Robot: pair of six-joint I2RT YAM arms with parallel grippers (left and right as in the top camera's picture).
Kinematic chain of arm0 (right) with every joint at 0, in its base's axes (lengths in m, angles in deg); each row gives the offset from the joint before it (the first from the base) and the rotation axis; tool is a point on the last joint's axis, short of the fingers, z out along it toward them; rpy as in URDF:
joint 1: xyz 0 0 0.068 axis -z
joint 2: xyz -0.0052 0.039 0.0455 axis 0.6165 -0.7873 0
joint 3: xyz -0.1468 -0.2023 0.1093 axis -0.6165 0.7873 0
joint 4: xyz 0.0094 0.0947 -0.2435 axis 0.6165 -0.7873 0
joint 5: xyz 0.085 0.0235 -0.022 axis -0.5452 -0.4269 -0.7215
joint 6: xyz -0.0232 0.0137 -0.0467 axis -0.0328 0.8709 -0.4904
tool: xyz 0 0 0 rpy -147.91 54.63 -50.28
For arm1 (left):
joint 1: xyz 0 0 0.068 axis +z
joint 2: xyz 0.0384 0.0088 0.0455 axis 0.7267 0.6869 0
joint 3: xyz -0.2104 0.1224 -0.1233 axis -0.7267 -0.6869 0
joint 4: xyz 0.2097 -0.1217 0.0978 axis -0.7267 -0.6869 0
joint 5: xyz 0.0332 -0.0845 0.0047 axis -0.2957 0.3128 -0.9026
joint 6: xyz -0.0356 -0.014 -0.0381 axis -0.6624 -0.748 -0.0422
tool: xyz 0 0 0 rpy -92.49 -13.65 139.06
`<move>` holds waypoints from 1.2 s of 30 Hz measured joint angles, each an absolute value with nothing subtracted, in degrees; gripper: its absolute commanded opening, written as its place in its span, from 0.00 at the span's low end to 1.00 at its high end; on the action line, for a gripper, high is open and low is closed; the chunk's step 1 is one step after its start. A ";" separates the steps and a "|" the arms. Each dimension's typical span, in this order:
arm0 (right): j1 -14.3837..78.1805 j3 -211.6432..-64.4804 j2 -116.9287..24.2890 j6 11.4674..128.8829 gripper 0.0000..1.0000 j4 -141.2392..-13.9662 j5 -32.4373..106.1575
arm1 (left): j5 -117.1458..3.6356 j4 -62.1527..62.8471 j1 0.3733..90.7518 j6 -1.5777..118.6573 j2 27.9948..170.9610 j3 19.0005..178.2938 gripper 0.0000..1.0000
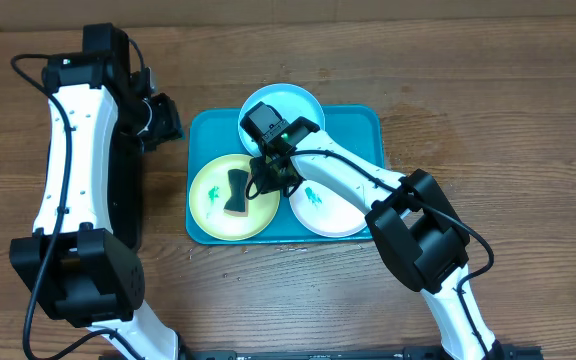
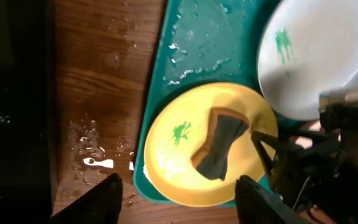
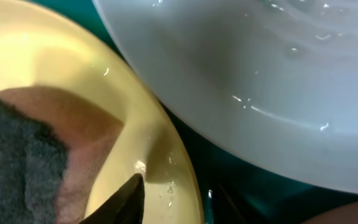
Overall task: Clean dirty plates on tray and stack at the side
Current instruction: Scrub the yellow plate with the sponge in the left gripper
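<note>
The turquoise tray (image 1: 363, 125) holds three plates: light blue (image 1: 293, 100) at the far edge, yellow-green (image 1: 208, 195) at the left, white (image 1: 328, 210) at the right. A dark sponge (image 1: 236, 193) lies on the yellow-green plate. My right gripper (image 1: 266, 178) is low at that plate's right rim, beside the sponge, and open. In the right wrist view one finger sits inside the plate (image 3: 55, 56) near the sponge (image 3: 17, 162); the white plate (image 3: 260, 74) is close by. My left gripper (image 1: 166, 122) hovers left of the tray, open and empty (image 2: 179, 205).
A black tray (image 1: 128, 210) lies on the table left of the turquoise one, under my left arm. Water drops (image 2: 92, 149) wet the wood between the two trays. Green smears show on the yellow-green plate (image 2: 180, 132) and the white plate (image 2: 283, 42).
</note>
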State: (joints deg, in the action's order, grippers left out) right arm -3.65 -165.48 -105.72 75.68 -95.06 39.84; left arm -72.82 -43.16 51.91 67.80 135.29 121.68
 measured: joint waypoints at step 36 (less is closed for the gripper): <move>-3.65 -165.48 -105.83 75.73 0.28 -95.06 39.82 | -60.51 -11.49 43.19 72.28 136.38 87.94 0.52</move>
State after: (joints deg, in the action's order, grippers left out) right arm -3.65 -165.48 -105.83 75.73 -95.06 39.82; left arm -60.51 -11.49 43.19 72.28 136.38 87.94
